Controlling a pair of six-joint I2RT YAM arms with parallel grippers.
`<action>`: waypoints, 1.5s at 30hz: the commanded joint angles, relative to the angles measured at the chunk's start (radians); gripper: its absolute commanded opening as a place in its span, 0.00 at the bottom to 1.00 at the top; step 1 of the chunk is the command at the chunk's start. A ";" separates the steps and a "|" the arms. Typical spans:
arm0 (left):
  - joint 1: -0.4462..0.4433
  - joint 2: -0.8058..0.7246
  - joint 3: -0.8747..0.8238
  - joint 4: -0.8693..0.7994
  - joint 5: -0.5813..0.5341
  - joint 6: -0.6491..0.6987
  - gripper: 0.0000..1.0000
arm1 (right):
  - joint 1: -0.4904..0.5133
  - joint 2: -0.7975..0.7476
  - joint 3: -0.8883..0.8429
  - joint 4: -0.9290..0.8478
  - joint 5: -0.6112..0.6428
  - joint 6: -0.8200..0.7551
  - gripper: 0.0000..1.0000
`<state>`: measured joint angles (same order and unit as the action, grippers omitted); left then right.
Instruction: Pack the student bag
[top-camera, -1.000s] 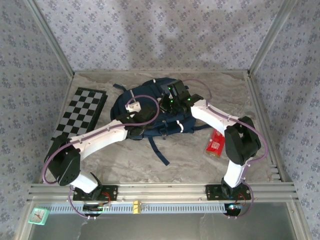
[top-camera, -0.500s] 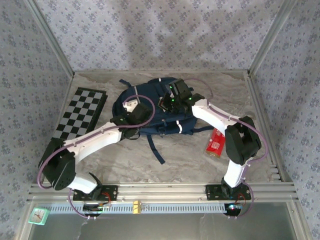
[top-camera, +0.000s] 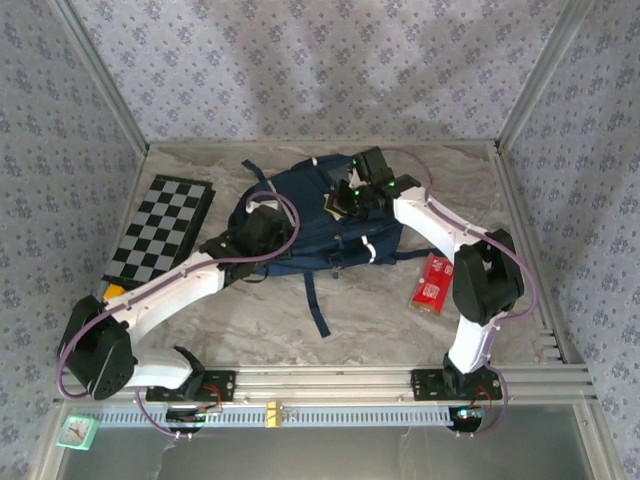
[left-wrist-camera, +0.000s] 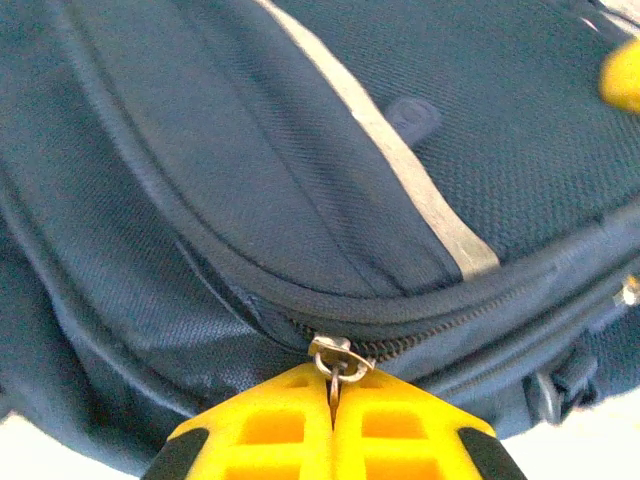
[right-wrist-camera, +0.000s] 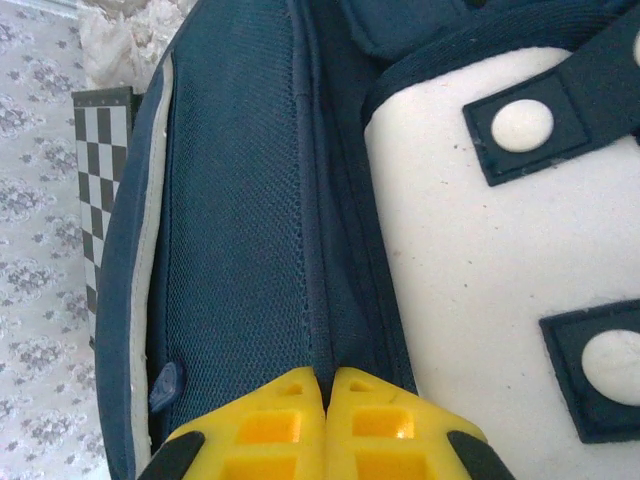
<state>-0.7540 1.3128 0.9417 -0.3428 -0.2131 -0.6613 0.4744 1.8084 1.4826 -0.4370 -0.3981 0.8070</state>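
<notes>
Left claw (left-wrist-camera: 333, 388) pinches the silver metal zipper pull (left-wrist-camera: 338, 356) on the navy-blue fabric backpack (top-camera: 310, 225); right claw (right-wrist-camera: 325, 385) clamps a seam (right-wrist-camera: 318, 250); an oblique tug risks slipping off.

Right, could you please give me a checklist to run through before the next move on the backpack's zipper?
1. Left jaws shut on the zipper pull: ok, the metal tab sits pinched between them.
2. Right jaws bracing the student bag: ok, shut on a fabric seam beside the white patch.
3. Zipper teeth beside the pull free of snagged fabric: cannot tell, a flap overhangs them.
4. Compartment open for packing: not ok, the teeth by the pull look closed.
5. Items to pack on the table: ok, chessboard to the left of the bag and red box to its right.
</notes>
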 joint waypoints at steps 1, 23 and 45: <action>-0.082 0.025 0.057 -0.072 0.065 0.022 0.00 | -0.086 0.065 0.136 0.011 0.032 -0.102 0.00; -0.169 0.270 0.212 -0.037 0.078 0.049 0.00 | -0.016 -0.155 -0.265 0.177 -0.109 0.149 0.51; -0.018 0.138 0.057 -0.139 0.068 0.209 0.00 | -0.214 -0.030 -0.098 -0.092 -0.258 -0.170 0.00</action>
<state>-0.8349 1.4940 1.0447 -0.3882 -0.1455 -0.4854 0.3408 1.7439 1.3136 -0.4656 -0.6277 0.7528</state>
